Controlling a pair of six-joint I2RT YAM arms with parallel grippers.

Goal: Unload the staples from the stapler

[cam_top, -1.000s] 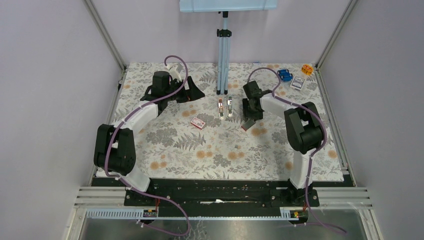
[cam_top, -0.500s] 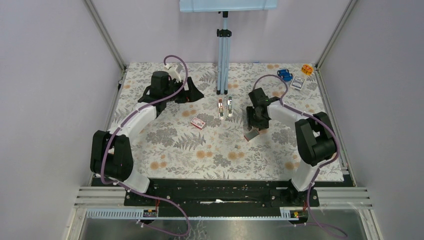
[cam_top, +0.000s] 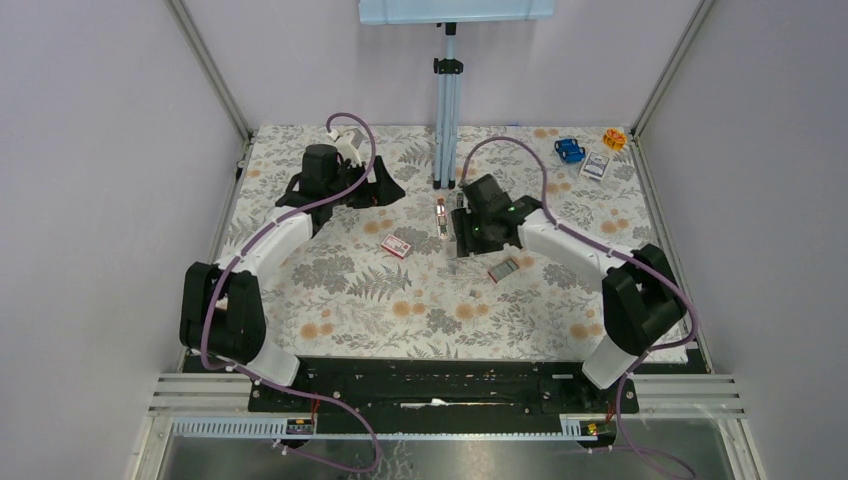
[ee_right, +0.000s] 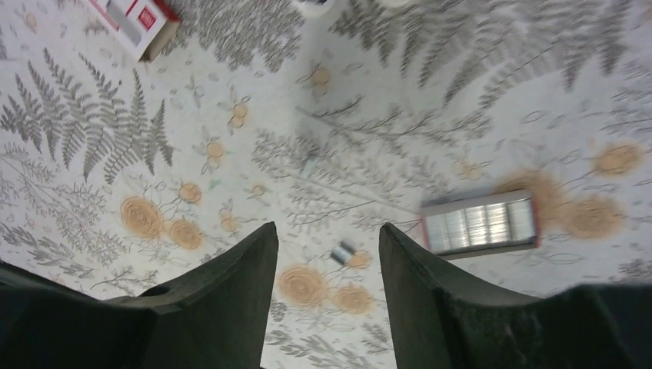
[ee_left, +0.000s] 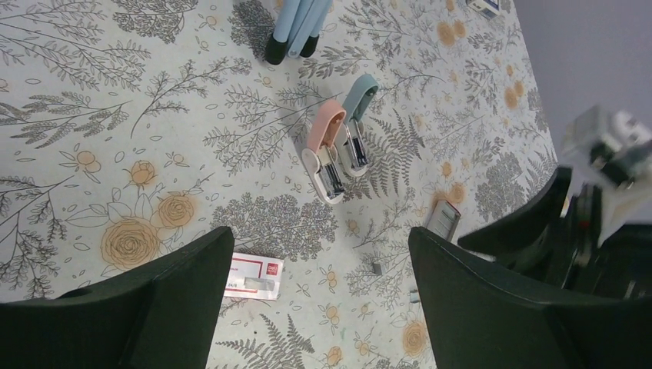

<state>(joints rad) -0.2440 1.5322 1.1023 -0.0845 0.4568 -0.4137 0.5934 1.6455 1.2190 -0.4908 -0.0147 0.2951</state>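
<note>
Over the mat (cam_top: 350, 300), left pincer (ee_left: 320, 247) and right pincer (ee_right: 327, 234) gape empty — box (ee_left: 254, 275) print illegible.

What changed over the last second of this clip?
The right claw set the open staple box down on the table, let go and swung left toward the pink stapler and blue stapler; it is open and empty. The left claw stayed open; both staplers and the red box did not move.

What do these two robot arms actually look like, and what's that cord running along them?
The left arm and right arm have white links between chunky black joints. A purple cable loops along each. Each ends in two broad, matte black fingers.
</note>
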